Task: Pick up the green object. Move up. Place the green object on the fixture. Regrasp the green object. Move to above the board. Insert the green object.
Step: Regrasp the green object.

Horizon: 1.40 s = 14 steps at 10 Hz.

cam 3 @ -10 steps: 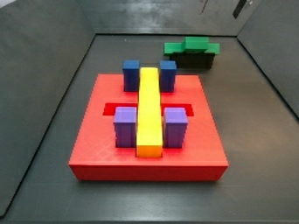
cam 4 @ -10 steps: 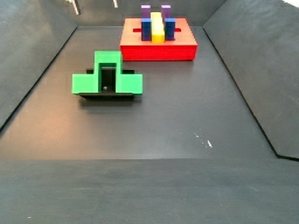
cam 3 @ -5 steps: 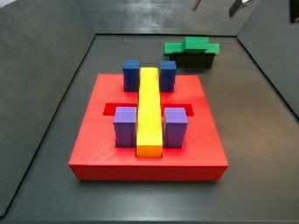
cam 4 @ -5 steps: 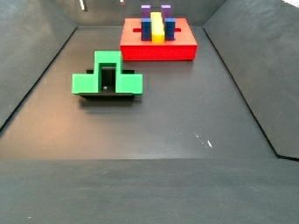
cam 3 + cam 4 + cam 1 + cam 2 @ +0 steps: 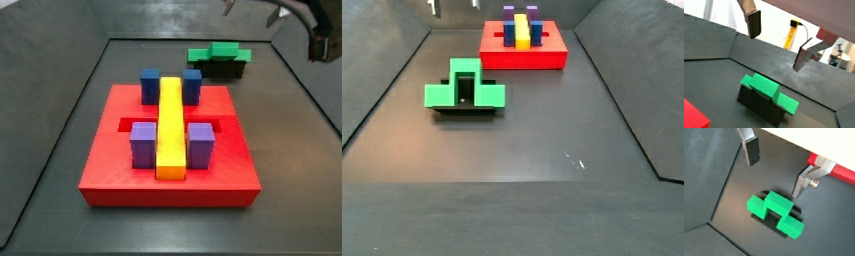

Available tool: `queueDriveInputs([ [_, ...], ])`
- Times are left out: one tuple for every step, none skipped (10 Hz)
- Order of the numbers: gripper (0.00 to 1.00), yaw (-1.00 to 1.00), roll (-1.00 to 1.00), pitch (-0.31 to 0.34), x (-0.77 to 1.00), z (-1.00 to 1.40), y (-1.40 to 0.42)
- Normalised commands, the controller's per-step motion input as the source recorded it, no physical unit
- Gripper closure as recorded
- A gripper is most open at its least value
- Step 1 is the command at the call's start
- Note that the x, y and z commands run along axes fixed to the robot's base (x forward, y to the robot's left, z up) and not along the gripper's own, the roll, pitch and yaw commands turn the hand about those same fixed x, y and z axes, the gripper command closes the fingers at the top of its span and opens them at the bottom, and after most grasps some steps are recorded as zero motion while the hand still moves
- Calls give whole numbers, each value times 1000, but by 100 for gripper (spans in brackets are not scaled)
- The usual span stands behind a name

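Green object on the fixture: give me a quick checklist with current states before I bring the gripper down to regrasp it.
1. Green object seated on the fixture: ok, it rests on top in both wrist views.
2. Gripper open: ok, fingers wide apart with nothing between them.
3. Gripper clear of the piece: ok, it hangs above, not touching.
4. Fingers straddle the raised centre block: not ok, the piece lies off to one side of the gap.
5. Board recesses free: cannot tell.
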Motion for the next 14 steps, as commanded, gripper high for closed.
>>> queueDriveInputs([
  [0, 20, 6, -23, 0, -354, 0],
  [0, 283, -66, -66, 34, -411, 131],
  [0, 469, -209, -60, 74, -383, 194],
  [0, 523, -317, -43, 91, -334, 177],
  [0, 589, -417, -3, 106, -266, 137],
  [0, 591, -466, 0, 111, -200, 97],
  [0, 563, -440, 0, 186, -134, 63],
  [0, 469, -154, 0, 163, -217, 154],
  [0, 509, 131, -9, 109, -343, 283],
  [0, 526, 449, 0, 123, -426, 294],
  [0, 566, 546, 0, 123, -426, 231],
  [0, 477, 563, 0, 114, -291, 309],
  [0, 231, 746, 23, -9, -143, 214],
  [0, 0, 406, 54, -237, 0, 97],
])
